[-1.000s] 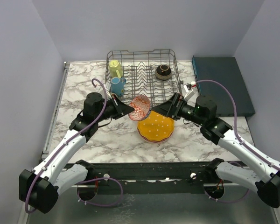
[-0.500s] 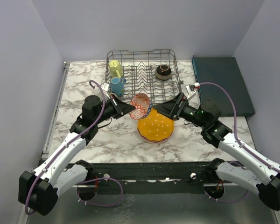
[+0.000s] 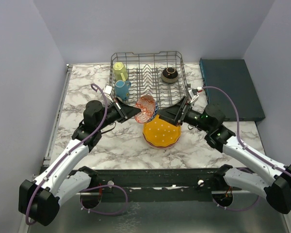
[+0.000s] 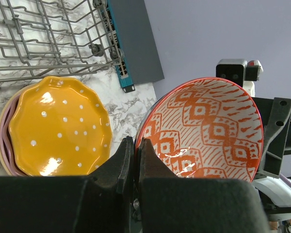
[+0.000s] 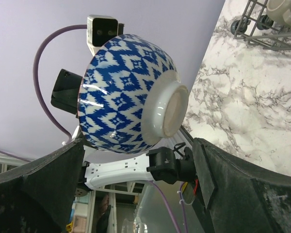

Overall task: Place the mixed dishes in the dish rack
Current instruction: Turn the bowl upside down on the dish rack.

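My left gripper (image 3: 136, 112) is shut on the rim of a small bowl (image 3: 146, 109), red-patterned inside (image 4: 203, 131) and blue-white outside (image 5: 126, 92). It holds the bowl tilted on its side in the air, just in front of the dish rack (image 3: 148, 73). My right gripper (image 3: 161, 115) is open; its jaws stand wide apart right by the bowl's foot without touching it. An orange dotted plate (image 3: 161, 132) lies on a pink plate (image 4: 2, 145) on the table below. In the rack are a yellow mug (image 3: 119, 71), a blue mug (image 3: 121, 89) and a dark brown bowl (image 3: 169, 74).
A flat dark teal box (image 3: 230, 87) lies at the right of the rack. The marble table (image 3: 87, 92) is walled by lilac panels on three sides. The rack's near wall (image 4: 39, 43) stands just beyond the plates.
My right gripper has stayed by the bowl's underside. My left gripper has kept hold of the bowl, barely shifting.
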Available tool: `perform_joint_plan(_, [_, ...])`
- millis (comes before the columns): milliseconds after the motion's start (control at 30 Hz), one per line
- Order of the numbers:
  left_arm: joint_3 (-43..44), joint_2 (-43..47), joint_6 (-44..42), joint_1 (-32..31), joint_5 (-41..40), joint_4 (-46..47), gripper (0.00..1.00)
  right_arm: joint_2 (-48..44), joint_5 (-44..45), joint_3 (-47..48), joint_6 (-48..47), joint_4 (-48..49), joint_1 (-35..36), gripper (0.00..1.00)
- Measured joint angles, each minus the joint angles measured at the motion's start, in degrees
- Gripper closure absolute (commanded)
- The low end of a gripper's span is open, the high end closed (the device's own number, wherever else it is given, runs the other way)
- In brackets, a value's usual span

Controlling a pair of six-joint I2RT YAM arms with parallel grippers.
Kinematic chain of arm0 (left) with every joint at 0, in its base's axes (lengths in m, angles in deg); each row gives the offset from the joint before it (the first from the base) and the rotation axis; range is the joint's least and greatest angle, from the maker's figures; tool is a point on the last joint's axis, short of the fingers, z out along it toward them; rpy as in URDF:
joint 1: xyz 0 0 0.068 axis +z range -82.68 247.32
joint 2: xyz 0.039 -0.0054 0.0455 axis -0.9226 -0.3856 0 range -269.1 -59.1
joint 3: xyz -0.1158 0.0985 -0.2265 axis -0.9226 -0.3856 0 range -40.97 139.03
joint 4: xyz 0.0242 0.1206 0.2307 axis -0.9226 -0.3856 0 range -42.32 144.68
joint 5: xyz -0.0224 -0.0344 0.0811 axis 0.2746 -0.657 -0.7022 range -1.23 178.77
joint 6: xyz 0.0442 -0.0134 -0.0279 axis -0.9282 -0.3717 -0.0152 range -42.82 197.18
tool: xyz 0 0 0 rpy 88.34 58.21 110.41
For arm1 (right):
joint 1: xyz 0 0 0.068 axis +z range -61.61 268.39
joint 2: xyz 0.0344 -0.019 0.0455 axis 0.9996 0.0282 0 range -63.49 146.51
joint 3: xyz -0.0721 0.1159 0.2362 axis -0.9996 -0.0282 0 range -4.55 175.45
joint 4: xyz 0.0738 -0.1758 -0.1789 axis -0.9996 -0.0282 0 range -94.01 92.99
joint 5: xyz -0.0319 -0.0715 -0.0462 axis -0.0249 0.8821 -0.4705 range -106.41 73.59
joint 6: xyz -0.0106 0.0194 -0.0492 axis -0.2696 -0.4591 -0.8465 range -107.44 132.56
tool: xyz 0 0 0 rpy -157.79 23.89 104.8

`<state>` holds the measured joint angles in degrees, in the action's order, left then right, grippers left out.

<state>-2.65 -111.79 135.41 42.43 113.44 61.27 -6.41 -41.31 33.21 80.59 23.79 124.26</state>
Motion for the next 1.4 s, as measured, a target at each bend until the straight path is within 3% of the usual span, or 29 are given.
perform_joint_plan(867, [-0.87, -0.04, 0.74, 0.00, 0.44, 1.07, 1.00, 4.00, -3.13, -0.39, 2.49, 9.99, 0.00, 0.00])
perform_joint_plan(1400, [-1.14, -1.79, 1.09, 0.00, 0.83, 1.70, 1.00, 5.16, -3.28, -0.31, 2.89, 10.82, 0.00, 0.00])
